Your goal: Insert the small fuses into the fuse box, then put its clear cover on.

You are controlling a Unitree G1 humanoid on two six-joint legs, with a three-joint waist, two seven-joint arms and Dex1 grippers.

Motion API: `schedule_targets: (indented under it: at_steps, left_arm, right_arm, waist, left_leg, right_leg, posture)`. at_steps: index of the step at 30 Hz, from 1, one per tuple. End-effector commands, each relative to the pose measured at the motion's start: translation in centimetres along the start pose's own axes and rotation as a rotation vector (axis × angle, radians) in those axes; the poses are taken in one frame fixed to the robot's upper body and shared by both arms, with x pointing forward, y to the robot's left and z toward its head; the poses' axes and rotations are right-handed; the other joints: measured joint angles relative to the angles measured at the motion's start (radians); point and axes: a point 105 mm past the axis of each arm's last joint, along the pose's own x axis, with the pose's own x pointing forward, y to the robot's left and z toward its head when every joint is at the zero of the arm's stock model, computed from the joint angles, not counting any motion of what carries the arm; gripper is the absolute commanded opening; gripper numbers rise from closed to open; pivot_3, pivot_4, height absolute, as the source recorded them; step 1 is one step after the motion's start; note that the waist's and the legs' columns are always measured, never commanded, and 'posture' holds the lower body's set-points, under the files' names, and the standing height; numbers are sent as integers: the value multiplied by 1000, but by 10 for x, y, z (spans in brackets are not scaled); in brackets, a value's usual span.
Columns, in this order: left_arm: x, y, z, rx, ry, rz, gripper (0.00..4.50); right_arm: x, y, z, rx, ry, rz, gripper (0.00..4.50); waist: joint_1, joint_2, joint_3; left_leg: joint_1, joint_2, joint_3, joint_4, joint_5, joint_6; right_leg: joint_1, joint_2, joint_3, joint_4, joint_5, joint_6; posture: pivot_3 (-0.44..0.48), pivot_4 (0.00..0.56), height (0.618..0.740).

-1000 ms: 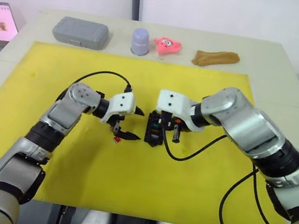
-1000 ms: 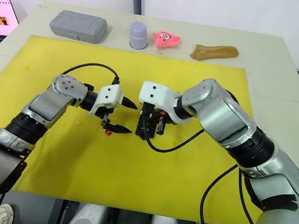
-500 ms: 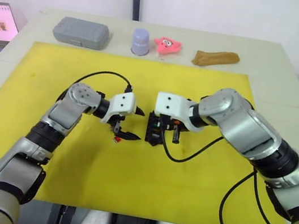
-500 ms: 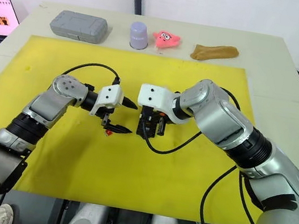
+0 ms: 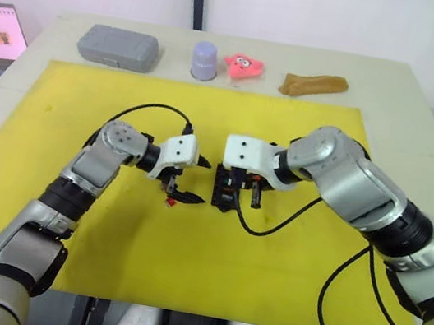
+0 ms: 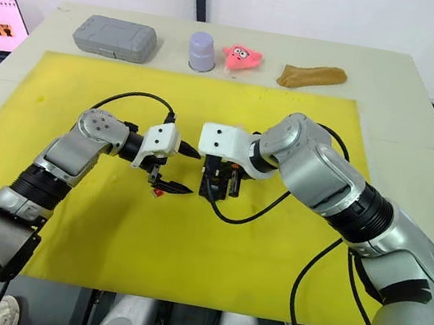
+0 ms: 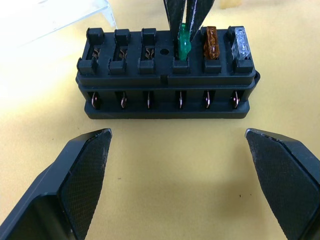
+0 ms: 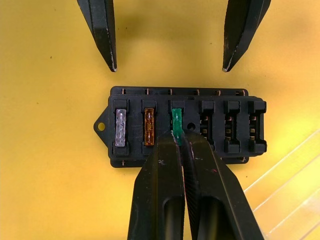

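My right jaws [image 8: 178, 137] are pinched narrow on a green fuse [image 8: 176, 126], standing in the third slot of the fuse box [image 8: 182, 125] beside an amber fuse [image 8: 148, 126] and a grey fuse [image 8: 120, 128]. The box sits mid-frame on the yellow mat [image 5: 284, 257]. My left jaws [image 5: 186, 182] are spread wide and empty, just left of the box, with a red fuse [image 5: 169, 201] lying below them. The clear cover [image 7: 45, 22] lies just beyond the box, upper left in my left wrist view.
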Motion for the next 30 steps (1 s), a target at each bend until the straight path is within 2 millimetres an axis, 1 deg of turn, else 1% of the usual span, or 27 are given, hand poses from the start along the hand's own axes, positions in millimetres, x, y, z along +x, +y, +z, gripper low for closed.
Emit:
schedule_targets:
  at_steps: [1, 13, 15, 16, 25, 30]
  left_arm:
    - [-4, 2, 10, 43, -18, 13, 4470]
    - [-3, 1, 11, 44, -13, 9, 4470]
    - [-3, 1, 11, 45, -12, 9, 4500]
    - [-4, 1, 11, 45, -12, 9, 4500]
    - [-3, 2, 10, 45, -11, 11, 4500]
    - [-4, 3, 9, 42, -10, 13, 4500]
  right_arm:
    - [6, 0, -7, 6, 47, -9, 0]
    - [5, -1, -1, 33, 22, -7, 0]
    - [4, -2, 0, 35, 20, -12, 688]
    - [4, -3, 0, 34, 18, -17, 938]
    - [0, -8, 2, 37, 4, -36, 938]
    - [-11, -12, 9, 65, -30, -31, 938]
  waist:
    - [0, 0, 0]
    - [-2, 0, -1]
    - [-1, 0, -1]
    - [0, 0, 0]
    - [0, 0, -1]
    - [1, 0, -1]
  left_leg:
    - [0, 0, 0, 0, 0, 0]
    - [1, 0, 0, 0, 0, 0]
    - [1, 0, 0, 0, 0, 0]
    - [1, 0, 0, 0, 0, 0]
    - [0, 0, 0, 0, 0, 0]
    - [0, 0, 0, 0, 0, 0]
  right_leg:
    - [0, 0, 0, 0, 0, 0]
    - [1, 0, 0, 1, 0, 0]
    - [1, 0, 0, 1, 0, 0]
    - [1, 0, 0, 1, 0, 0]
    - [0, 0, 0, 0, 0, 0]
    - [0, 0, 0, 0, 0, 0]
  posture:
    - [0, 150, 740]
    - [0, 150, 740]
    - [0, 150, 740]
    - [0, 150, 740]
    - [0, 150, 740]
    - [0, 150, 740]
